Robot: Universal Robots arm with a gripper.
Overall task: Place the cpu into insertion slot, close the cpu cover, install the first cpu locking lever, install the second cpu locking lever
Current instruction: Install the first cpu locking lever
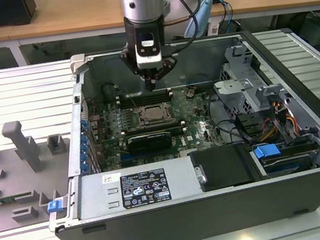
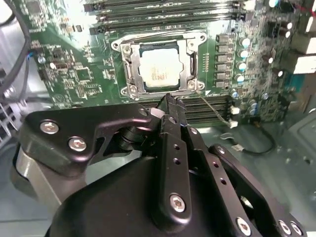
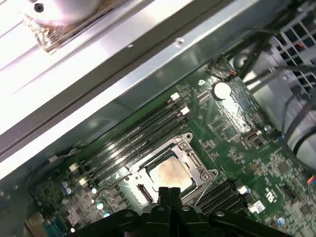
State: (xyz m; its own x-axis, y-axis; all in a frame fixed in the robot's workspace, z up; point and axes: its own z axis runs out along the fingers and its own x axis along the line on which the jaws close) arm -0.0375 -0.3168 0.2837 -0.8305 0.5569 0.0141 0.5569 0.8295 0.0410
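The cpu, a pale silvery square chip, lies flat in the insertion slot on the green motherboard. The silver cpu cover lies down around it, framing the chip's top. My gripper hangs a short way above the board, just behind the slot in the exterior view. Its black fingers are shut together with nothing between them, their tips close to one edge of the slot. In the first wrist view the fingertips sit right by the cpu. A thin metal rod runs out from one corner of the slot.
Long black memory slots flank the socket on both sides. The open case's wall stands behind the gripper. A drive cage with cables is on the exterior view's right, the power supply in front. Grey fixture blocks lie outside the case.
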